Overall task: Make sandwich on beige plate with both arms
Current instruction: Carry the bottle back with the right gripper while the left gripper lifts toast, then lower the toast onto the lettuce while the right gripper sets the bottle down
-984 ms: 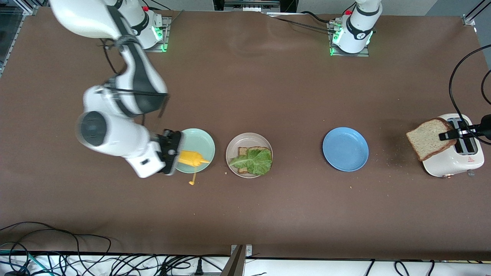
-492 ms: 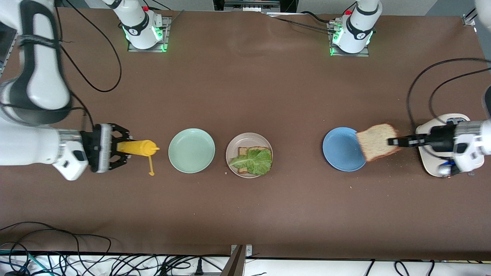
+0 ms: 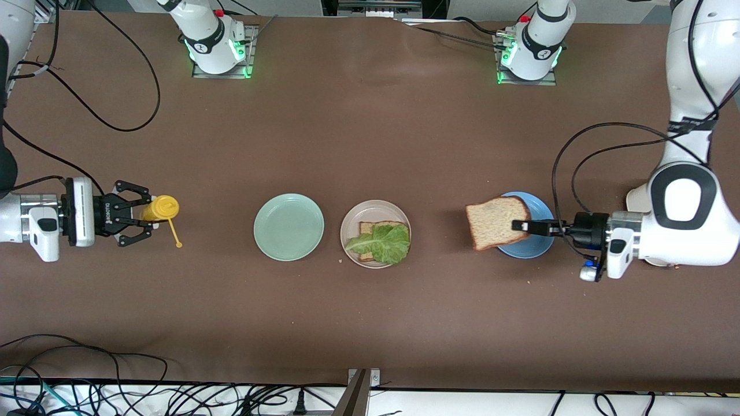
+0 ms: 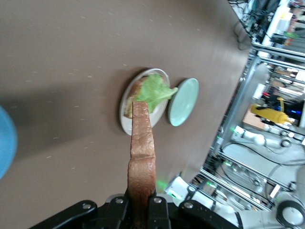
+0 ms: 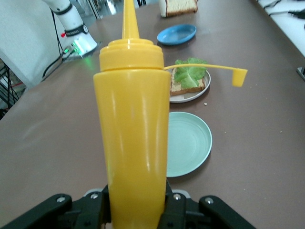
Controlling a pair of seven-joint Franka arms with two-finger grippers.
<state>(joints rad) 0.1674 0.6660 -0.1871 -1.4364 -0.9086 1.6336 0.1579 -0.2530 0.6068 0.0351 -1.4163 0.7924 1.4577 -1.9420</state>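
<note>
Here, the left gripper (image 3: 522, 226) pinches the top slice (image 3: 497, 222) over the blue plate (image 3: 535, 247); the right gripper (image 3: 137, 212) grips a mustard bottle (image 3: 160, 208). The beige plate (image 3: 351, 219) holds bread (image 3: 376, 226) and lettuce (image 3: 384, 242). Level the slice squarely over the lettuce before release.

There are three plates on the table (image 3: 370, 323): one mint-green plate (image 3: 288, 227), one beige plate (image 3: 376, 233) and one blue plate (image 3: 535, 247). Two bread slices show, one on the beige plate (image 3: 370, 227) and one in the air (image 3: 497, 222), with one lettuce leaf (image 3: 381, 242). There is one yellow squeeze bottle (image 3: 159, 208), and two robot arms with two hands, left hand (image 3: 523, 226) and right hand (image 3: 136, 214).
</note>
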